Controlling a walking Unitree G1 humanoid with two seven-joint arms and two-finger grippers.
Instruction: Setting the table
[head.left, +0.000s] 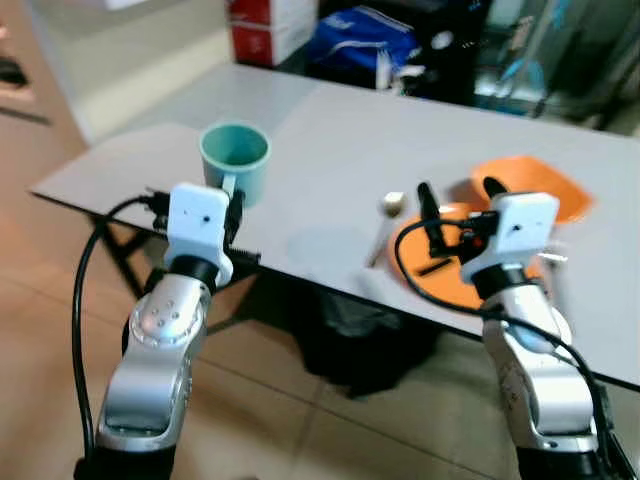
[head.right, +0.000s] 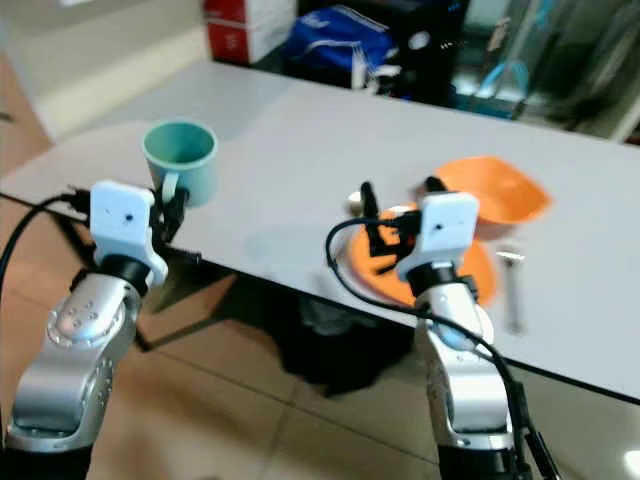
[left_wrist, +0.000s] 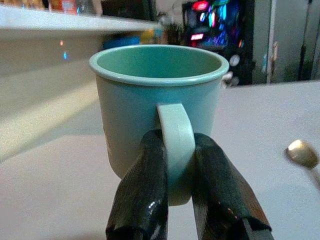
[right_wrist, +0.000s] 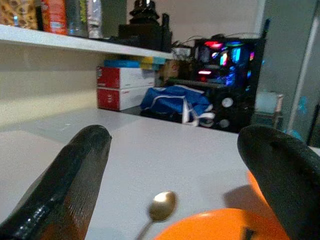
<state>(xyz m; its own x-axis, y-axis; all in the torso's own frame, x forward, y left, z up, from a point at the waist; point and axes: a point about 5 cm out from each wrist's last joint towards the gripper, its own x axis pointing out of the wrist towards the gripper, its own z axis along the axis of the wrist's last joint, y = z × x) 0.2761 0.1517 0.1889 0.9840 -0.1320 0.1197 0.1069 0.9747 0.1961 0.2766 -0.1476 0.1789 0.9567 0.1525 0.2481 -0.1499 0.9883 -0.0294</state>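
Firmly on the mug handle (left_wrist: 175, 135): left gripper (left_wrist: 172, 170).

Two silver arms, left arm (head.left: 150, 370) and right arm (head.left: 540, 385), rounded metallic segments with small dark screw holes on the shells, black joint bands at the wrists. Each wrist carries a boxy white camera housing with one or two small dark dots on its face, and a black cable loops from each housing back along the arm. Left gripper (left_wrist: 175, 195) and right gripper (right_wrist: 185, 165) each have two long black fingers, glossy, rounded at the tips, with reddish-brown patches low on the pads.
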